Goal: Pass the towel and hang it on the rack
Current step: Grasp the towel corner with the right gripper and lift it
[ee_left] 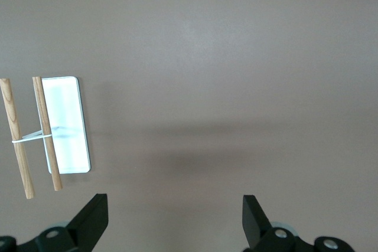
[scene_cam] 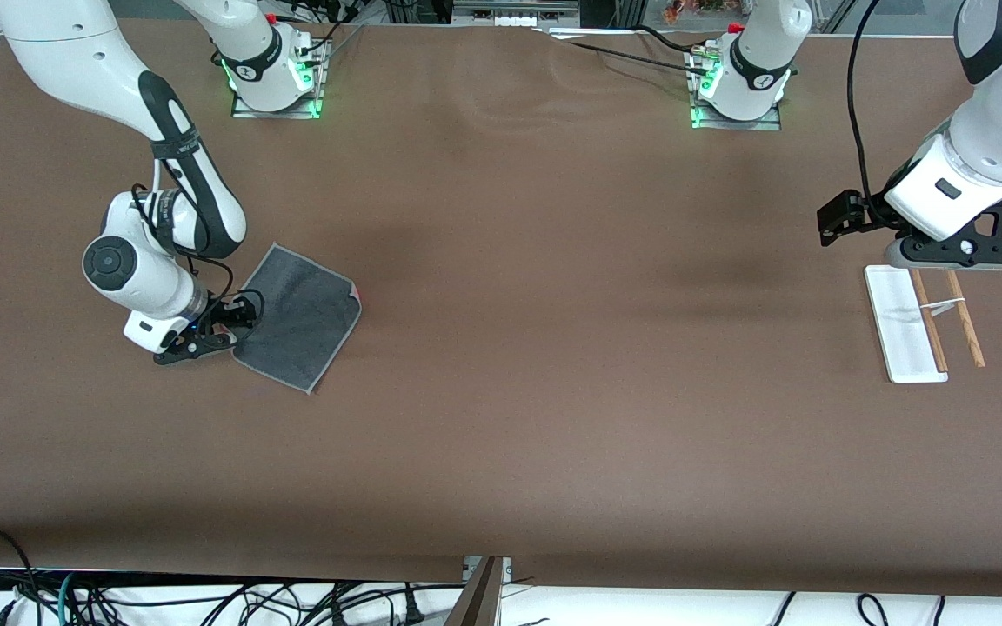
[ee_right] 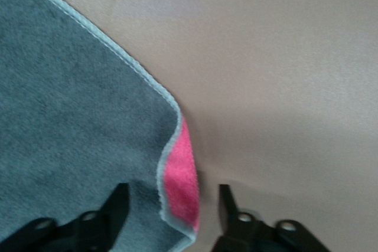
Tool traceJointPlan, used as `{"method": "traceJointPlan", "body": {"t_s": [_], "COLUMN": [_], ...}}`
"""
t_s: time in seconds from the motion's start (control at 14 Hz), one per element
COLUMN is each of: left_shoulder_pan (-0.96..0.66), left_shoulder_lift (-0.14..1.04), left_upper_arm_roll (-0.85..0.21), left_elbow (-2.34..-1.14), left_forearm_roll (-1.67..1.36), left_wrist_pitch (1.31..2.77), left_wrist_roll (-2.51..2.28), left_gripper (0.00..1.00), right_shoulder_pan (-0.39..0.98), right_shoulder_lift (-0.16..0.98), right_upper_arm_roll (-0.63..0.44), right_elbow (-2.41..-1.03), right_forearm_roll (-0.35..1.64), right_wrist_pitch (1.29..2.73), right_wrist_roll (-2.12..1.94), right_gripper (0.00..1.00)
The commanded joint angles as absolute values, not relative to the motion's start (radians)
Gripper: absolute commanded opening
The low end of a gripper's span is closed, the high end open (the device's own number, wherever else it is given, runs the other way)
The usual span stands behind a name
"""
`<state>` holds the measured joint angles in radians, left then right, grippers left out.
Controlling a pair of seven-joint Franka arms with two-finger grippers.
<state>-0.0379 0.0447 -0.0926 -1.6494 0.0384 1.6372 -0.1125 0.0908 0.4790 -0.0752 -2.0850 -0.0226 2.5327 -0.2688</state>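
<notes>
The towel [scene_cam: 297,317] lies flat on the brown table near the right arm's end, dark grey face up with a pale stitched edge. My right gripper [scene_cam: 205,337] is low at the towel's corner, open. In the right wrist view its fingers [ee_right: 115,208] stand on either side of a turned-up towel corner that shows the pink face [ee_right: 180,175]. The rack [scene_cam: 901,326] lies at the left arm's end: a white flat base with two brown rods [scene_cam: 964,317]. My left gripper [scene_cam: 958,254] hangs open and empty above the table by the rack [ee_left: 68,125].
The two arm bases [scene_cam: 275,78] stand along the table edge farthest from the front camera. Bare brown table [scene_cam: 553,348] lies between the towel and the rack. Cables hang below the table's near edge.
</notes>
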Motion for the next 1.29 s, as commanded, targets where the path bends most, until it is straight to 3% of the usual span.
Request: {"method": "traceJointPlan", "body": {"t_s": [0.0, 0.14, 0.21, 0.5, 0.86, 1.21], "left_shoulder_pan": [-0.038, -0.038, -0.038, -0.038, -0.035, -0.037], "left_shoulder_lift": [0.028, 0.028, 0.028, 0.026, 0.028, 0.029], "left_upper_arm_roll": [-0.091, -0.091, -0.091, -0.091, -0.091, -0.091], "left_elbow": [-1.654, -1.654, -1.654, -1.654, -1.655, -1.649], "left_forearm_roll": [0.023, 0.023, 0.023, 0.023, 0.023, 0.021], "left_wrist_pitch": [1.626, 1.626, 1.626, 1.626, 1.624, 1.615], "left_wrist_roll": [-0.097, -0.097, -0.097, -0.097, -0.094, -0.107], "left_gripper": [1.0, 1.0, 1.0, 1.0, 1.0, 1.0], "right_shoulder_pan": [0.067, 0.069, 0.069, 0.069, 0.092, 0.231], "right_shoulder_lift": [0.446, 0.445, 0.445, 0.439, 0.433, 0.44], "right_upper_arm_roll": [-0.067, -0.066, -0.066, -0.061, -0.038, -0.04], "right_elbow": [-2.106, -2.102, -2.097, -2.08, -1.733, -1.404], "right_forearm_roll": [-0.031, -0.031, -0.031, -0.021, -0.02, -0.025], "right_wrist_pitch": [2.542, 2.54, 2.539, 2.514, 2.044, 1.631], "right_wrist_roll": [-0.305, -0.304, -0.304, -0.298, -0.279, -0.092], "right_gripper": [0.35, 0.05, 0.0, 0.0, 0.0, 0.0]}}
